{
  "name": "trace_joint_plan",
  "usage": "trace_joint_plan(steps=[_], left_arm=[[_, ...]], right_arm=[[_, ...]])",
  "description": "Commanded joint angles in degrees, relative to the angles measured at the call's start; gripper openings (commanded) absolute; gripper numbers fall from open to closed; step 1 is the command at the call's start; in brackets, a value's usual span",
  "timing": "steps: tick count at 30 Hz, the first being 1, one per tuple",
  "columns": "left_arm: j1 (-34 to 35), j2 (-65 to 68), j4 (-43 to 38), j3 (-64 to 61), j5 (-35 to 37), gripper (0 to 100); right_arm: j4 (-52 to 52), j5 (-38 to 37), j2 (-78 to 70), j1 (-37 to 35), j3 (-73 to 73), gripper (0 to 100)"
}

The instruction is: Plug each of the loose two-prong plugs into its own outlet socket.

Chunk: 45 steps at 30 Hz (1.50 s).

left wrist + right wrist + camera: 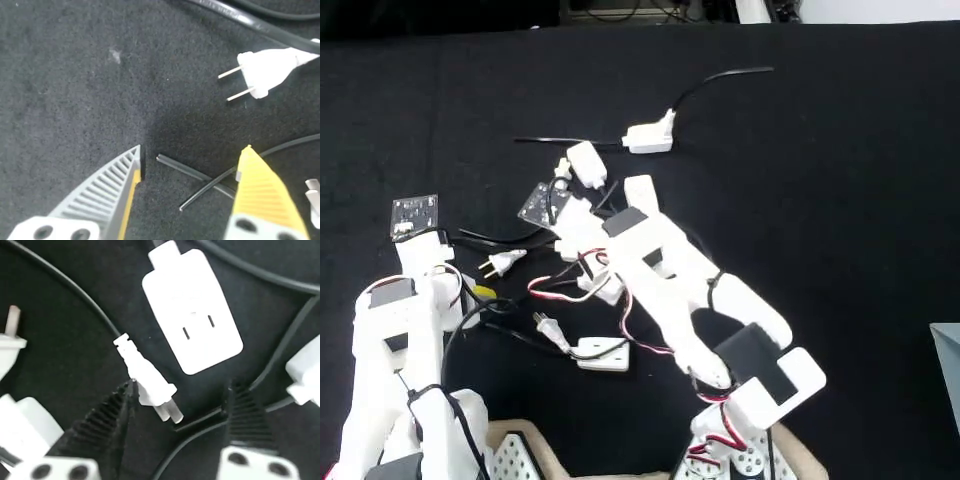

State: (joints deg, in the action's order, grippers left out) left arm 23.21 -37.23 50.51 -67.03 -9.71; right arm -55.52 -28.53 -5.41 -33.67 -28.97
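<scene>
My right gripper [182,387] is open low over the cloth, its black fingers on either side of a small white two-prong plug [149,382] that rests against one finger. Just beyond it lies a white outlet socket [192,330], slots facing up. In the high view this plug [563,166] and socket [586,162] lie near the table's middle. My left gripper [192,152] is open, with one grey and one yellow finger, over thin black wire ends [192,175]. A white plug [265,70] lies past it, seen from above to its right [504,262].
Another plug [548,327] lies next to a socket [602,353] near the front. A further socket [650,136] with a black cord sits at the back. Black cords and red-white arm wires [560,285] cross the middle. A grey box corner [948,360] is at the right.
</scene>
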Motion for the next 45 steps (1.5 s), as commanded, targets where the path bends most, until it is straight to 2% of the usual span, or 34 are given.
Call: trace_joint_plan(steps=[1, 11, 18, 24, 29, 33, 39, 45], left_arm=[[0.0, -1.1, -1.1, 0.5, -0.4, 30], [0.0, -1.1, -1.1, 0.5, -0.4, 30], [0.0, -1.1, -1.1, 0.5, -0.4, 30], [0.0, -1.1, -1.1, 0.5, -0.4, 30], [0.0, -1.1, -1.1, 0.5, -0.4, 30], [0.0, -1.1, -1.1, 0.5, -0.4, 30], [0.0, -1.1, -1.1, 0.5, -0.4, 30], [0.5, -1.1, -1.1, 0.9, 0.0, 30]], right_arm=[[0.3, 0.5, 0.1, -1.3, 2.5, 25.8], [0.1, 0.5, -0.7, -5.9, 2.3, 25.1], [-1.1, 0.4, -7.2, -5.6, 5.5, 12.6], [-6.5, 0.4, -7.1, -5.6, 7.6, 9.1], [-8.9, 0.4, -4.9, -5.6, 8.5, 0.8], [-11.6, 0.9, -0.1, -5.6, 8.3, 1.1], [-15.2, 7.8, 12.0, -5.5, 8.1, 1.1], [-12.8, 15.7, 22.0, -1.9, 3.4, 1.1]])
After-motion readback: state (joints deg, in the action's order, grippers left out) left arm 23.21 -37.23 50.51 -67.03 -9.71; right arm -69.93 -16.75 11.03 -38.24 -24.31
